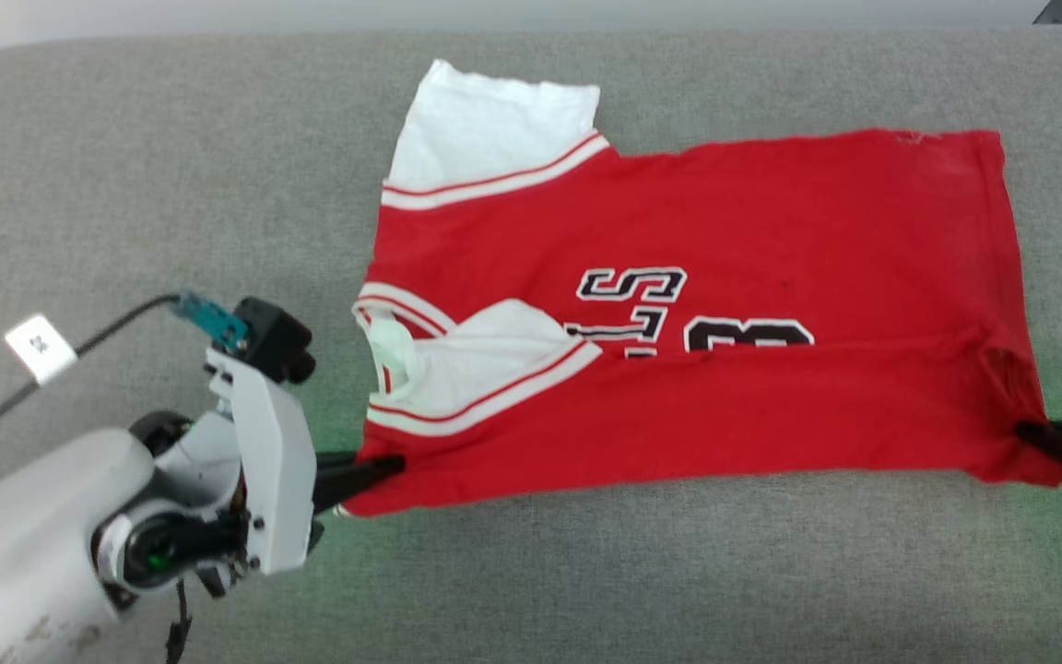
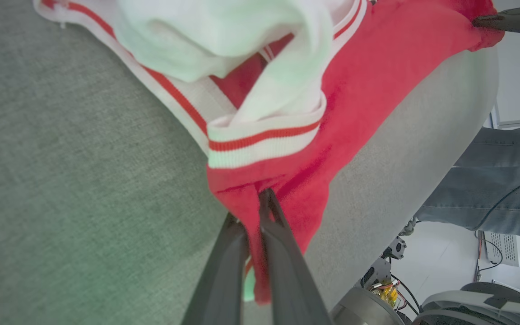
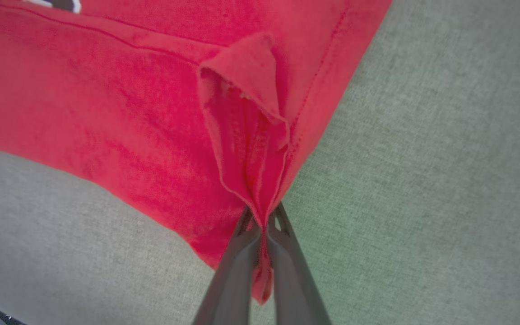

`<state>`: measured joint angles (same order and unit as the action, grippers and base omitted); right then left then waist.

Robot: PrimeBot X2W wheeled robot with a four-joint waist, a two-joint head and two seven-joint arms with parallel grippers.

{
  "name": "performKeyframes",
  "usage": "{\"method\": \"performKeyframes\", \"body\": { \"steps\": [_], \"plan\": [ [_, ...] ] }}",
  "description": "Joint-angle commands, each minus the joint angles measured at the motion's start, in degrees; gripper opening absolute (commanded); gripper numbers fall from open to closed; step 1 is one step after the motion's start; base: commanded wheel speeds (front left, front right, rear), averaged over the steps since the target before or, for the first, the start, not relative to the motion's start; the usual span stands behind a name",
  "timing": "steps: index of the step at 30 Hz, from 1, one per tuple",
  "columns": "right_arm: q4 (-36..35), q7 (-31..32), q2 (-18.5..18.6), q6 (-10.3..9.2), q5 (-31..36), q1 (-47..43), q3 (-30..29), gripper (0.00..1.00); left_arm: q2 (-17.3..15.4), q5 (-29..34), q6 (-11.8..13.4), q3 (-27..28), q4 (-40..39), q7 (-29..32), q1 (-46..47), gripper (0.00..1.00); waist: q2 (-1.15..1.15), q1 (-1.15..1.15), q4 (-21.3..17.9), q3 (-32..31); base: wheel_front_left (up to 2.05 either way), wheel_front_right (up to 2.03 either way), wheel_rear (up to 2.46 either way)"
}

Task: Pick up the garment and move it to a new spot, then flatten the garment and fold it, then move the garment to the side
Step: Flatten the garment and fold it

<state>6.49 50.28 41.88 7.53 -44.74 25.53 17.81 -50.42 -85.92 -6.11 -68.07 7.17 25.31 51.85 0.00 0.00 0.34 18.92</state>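
Half the lettering [image 1: 678,314] is folded under; our left gripper [image 1: 395,465] and right gripper [image 1: 1031,430] pinch near corners of the garment [image 1: 771,231], collar leftward, length left-right.

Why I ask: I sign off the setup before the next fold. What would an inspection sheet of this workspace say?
Surface: grey fabric-covered surface, bare around the shirt.
Job's things: garment lies spread out, its near edge doubled over; one white sleeve lies flat at the far side, and the other is folded onto the red body.
Clutter: nothing seen.
Grippers: left gripper is shut on the garment's near left corner; right gripper is shut on the near right corner.
Cables: black cable with a white tag runs to the left wrist.
Surroundings: a person's denim-clad leg shows past the surface's edge in the left wrist view.
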Motion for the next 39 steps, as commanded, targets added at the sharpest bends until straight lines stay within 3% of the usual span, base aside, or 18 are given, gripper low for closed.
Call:
{"method": "performKeyframes", "body": {
  "steps": [1, 5, 6, 7, 8, 9, 14, 18, 23, 29, 33, 39],
  "plan": [
    [-1.09, 0.39, 0.67, -0.09, -0.60, -1.81, -0.50, 0.00, -0.84, 0.50, 0.81, -0.15, -1.78, -0.71, -1.18, 0.00, 0.00, 0.00, 0.28, -0.37, 0.00, 0.00, 0.00],
    [-3.80, 0.49, 1.49, -0.09, -1.01, -4.97, -1.78, 0.04, -1.88, 1.37, 2.55, -0.27, -5.35, -2.55, -2.86, 0.00, 0.00, 0.00, 0.50, -0.83, 0.00, 0.00, 0.00],
    [-4.35, -0.02, 1.60, -0.09, -0.71, -5.32, -2.15, 0.22, -1.97, 1.48, 2.95, -0.05, -5.71, -3.23, -3.05, 0.07, 0.00, 0.00, 0.50, -0.92, 0.00, 0.00, 0.00],
    [-4.51, -0.51, 1.45, -0.09, -0.21, -5.76, -2.91, 1.00, -2.07, 1.71, 3.35, 0.07, -6.11, -3.91, -3.32, 0.27, 0.00, 0.00, 0.49, -1.02, 0.00, 0.00, 0.00],
    [-4.58, -0.59, 1.23, -0.09, 0.13, -6.44, -3.35, 1.00, -2.22, 2.43, 3.57, 0.12, -6.49, -4.59, -3.50, 0.53, 0.00, 0.00, 0.50, -1.17, 0.00, 0.00, 0.00],
    [-4.88, -0.42, 1.21, -0.09, 0.35, -7.02, -3.63, 1.00, -2.52, 2.82, 3.83, 0.43, -6.85, -5.68, -3.64, 1.00, 0.00, 0.00, 0.53, -1.32, 0.00, 0.00, 0.00],
    [-7.34, -2.89, -0.56, -0.09, 2.22, -8.16, -8.89, 1.00, -4.86, 3.69, 5.65, 2.92, -9.55, -11.52, -4.59, 1.00, 0.00, 0.00, 0.68, -1.79, 0.00, 0.00, 0.00],
    [-9.16, -10.86, -5.76, -0.09, 5.83, -6.55, -14.68, 1.00, -5.81, 5.81, 7.56, 6.08, -9.82, -19.39, -4.86, 1.00, 0.00, 0.00, 0.81, -1.85, 0.00, 0.00, 0.00],
    [-7.66, -25.65, -15.40, -0.09, 13.14, -3.06, -17.28, 1.00, -3.23, 9.01, 10.38, 9.36, -5.32, -29.59, -4.63, 1.00, 0.00, 0.00, -0.43, -0.75, 0.00, 0.00, 0.00],
    [-4.64, -42.11, -26.26, -0.09, 18.62, 0.74, -18.26, 1.00, 1.90, 12.55, 12.18, 13.27, 4.47, -36.85, 1.28, 1.00, 0.00, 0.00, -3.69, 2.16, 0.00, 0.00, 0.00],
    [-4.98, -49.04, -28.79, -0.09, 21.75, 2.43, -17.05, 1.00, 4.68, 16.85, 13.14, 14.71, 12.80, -38.23, 8.49, 1.00, 0.00, 0.00, -7.01, 5.04, 0.00, 0.00, 0.00],
    [-6.17, -54.38, -32.02, -0.09, 23.30, 3.41, -16.02, 1.00, 9.00, 19.85, 10.98, 13.87, 26.34, -32.91, 20.16, 1.00, 0.00, 0.00, -12.41, 8.57, 0.00, 0.00, 0.00]
  ]
}}
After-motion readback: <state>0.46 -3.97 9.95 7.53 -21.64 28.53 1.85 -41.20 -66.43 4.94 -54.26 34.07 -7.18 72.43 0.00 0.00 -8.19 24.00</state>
